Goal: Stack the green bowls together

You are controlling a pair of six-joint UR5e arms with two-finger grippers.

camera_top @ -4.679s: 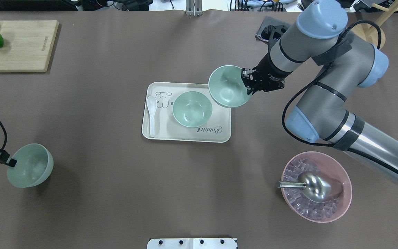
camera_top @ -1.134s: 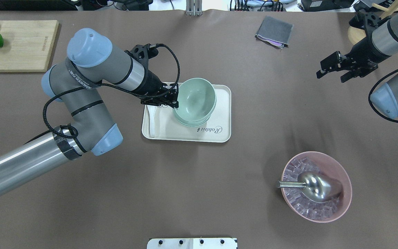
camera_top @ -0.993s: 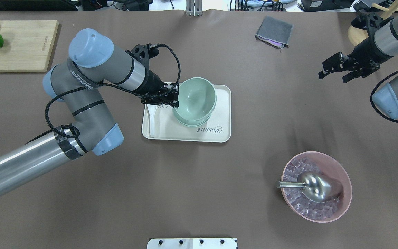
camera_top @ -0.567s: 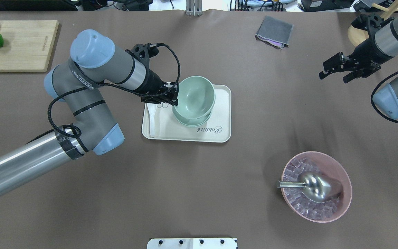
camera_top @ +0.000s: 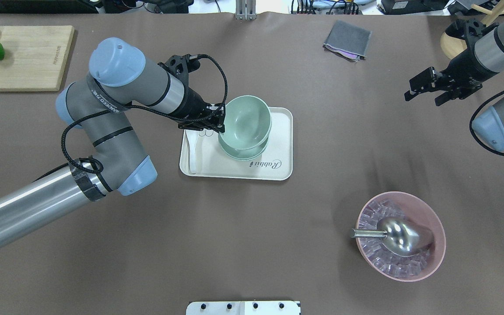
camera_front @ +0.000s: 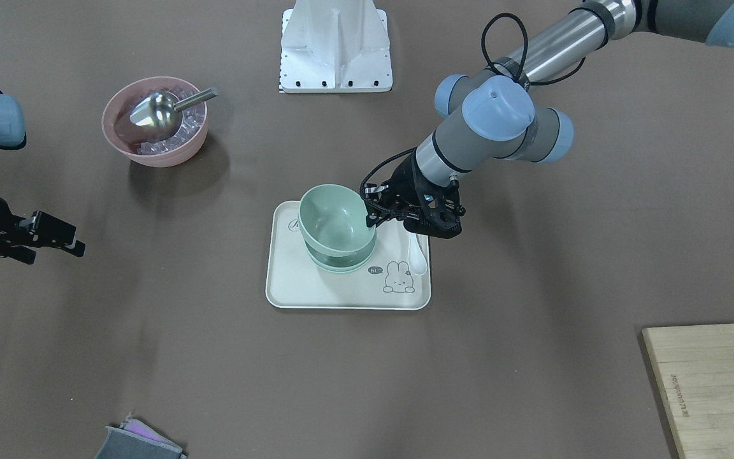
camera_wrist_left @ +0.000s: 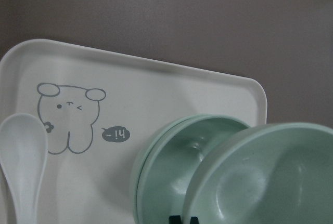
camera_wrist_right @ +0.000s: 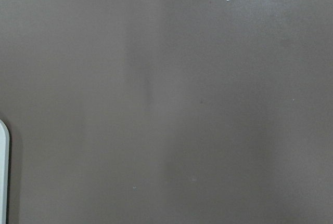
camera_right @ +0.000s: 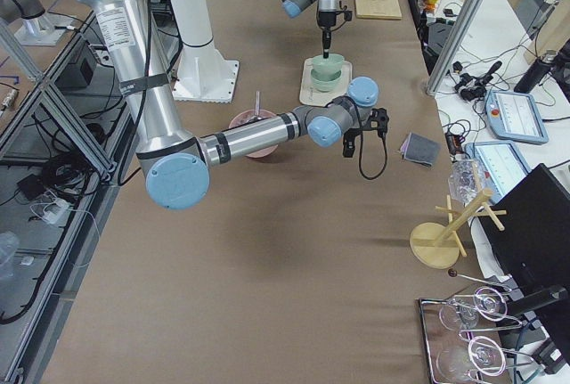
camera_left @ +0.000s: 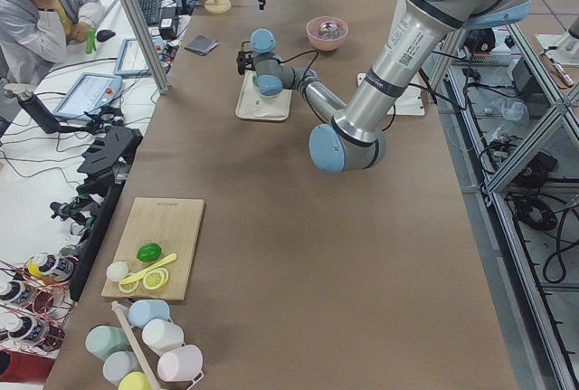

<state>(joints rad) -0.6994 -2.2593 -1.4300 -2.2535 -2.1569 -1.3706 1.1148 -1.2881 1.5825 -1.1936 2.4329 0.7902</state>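
The brown table (camera_top: 252,253) carries a cream tray (camera_top: 280,168) near its middle, a little toward the far edge. The left arm reaches in from the left edge to that tray, and the right arm hangs back by the far right corner, so the left arm is much the nearer of the 2. A pink bowl (camera_top: 435,245) stands toward the near right corner, well apart from the work. On the tray, 2 of the 3 green bowls (camera_top: 242,154) sit nested, mouths up. The third bowl (camera_top: 248,120) is pinched at its rim by the left gripper (camera_top: 220,123), whose fingers are clamped on the side of the rim facing the left edge. It hangs just above the nested pair, mouth up and slightly tilted, offset a little toward the far edge. Being round it has no long axis, so only its upright axis matters. That axis probably needs no further shift before release. The right gripper (camera_front: 69,238) has its fingers parted and holds nothing. A white spoon (camera_top: 192,148) lies along the tray's left side, just beside the left gripper.
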